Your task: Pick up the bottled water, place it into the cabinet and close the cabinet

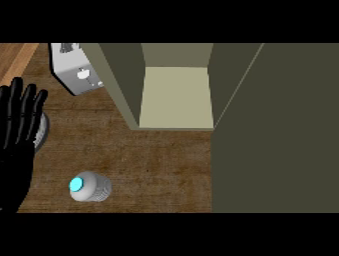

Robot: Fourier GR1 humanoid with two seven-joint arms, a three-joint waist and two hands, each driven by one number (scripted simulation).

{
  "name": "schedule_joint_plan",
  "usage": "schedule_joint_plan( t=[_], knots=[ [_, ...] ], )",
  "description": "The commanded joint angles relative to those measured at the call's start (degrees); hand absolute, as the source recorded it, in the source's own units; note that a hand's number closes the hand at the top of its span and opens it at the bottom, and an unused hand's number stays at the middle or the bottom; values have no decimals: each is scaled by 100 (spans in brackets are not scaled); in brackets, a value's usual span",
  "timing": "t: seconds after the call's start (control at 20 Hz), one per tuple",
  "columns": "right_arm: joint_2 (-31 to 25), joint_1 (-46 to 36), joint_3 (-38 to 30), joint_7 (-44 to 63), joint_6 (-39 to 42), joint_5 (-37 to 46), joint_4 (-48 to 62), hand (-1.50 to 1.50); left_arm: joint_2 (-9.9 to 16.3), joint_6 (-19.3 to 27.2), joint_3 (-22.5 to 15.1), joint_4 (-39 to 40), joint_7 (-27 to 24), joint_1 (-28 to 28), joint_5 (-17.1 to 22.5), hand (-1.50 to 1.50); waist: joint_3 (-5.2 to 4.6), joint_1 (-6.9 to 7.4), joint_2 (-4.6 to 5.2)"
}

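Bottled water (pixel 91 186): pale grey, cyan cap. Cabinet (pixel 176 95): olive-green, cream interior. Worktop (pixel 157 160): brown wood grain. Left hand (pixel 9 135): black.

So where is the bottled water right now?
In the head view the bottled water stands on the wooden counter, lower left, beside the left robot hand and before the open cabinet.

Showed a brown wood-grain tabletop (pixel 157 160), with a white boxy appliance (pixel 76 70) standing tilted near its far left end, and a grey round rim (pixel 42 131) lying at the left side, mostly hidden and too little in view to identify.
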Motion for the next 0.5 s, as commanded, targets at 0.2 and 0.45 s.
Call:
schedule_joint_plan(
  t=[0.2, 0.45],
  knots=[
    [-37, 771, -5, 140, 52, 122, -826, -150, 288, -671, 253, -1444, -19, 1670, 711, -150, 80, 6, -48],
    [-85, 1029, 669, 685, 542, -363, -1284, -150, 121, -1010, 238, -1473, 503, 2588, 2025, -150, 74, 45, -56]
  ],
)
